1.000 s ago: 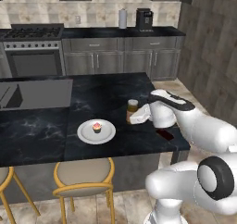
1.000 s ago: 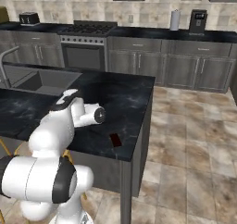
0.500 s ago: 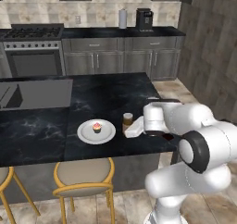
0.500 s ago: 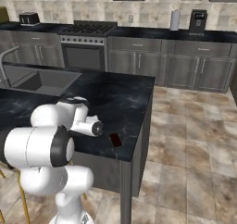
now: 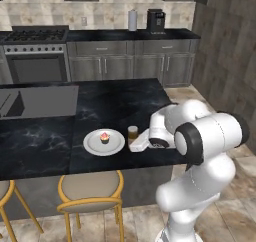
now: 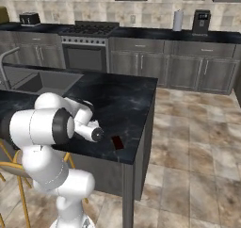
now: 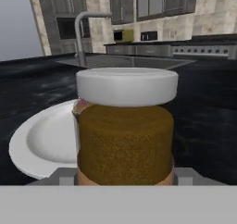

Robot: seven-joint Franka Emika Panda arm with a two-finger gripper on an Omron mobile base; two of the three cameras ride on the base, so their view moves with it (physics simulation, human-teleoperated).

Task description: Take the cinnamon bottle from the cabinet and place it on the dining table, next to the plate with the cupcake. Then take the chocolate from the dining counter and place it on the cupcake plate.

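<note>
Gripper (image 5: 134, 145) sat low over the dining table (image 5: 45, 141), level with the cinnamon bottle (image 5: 132, 132) right before it; whether its fingers clasped the jar I could not tell. Bottle stood upright just beside the plate (image 5: 95, 147), which held the cupcake (image 5: 104, 137). Chocolate (image 6: 117, 142) lay apart near the table's end.
</note>
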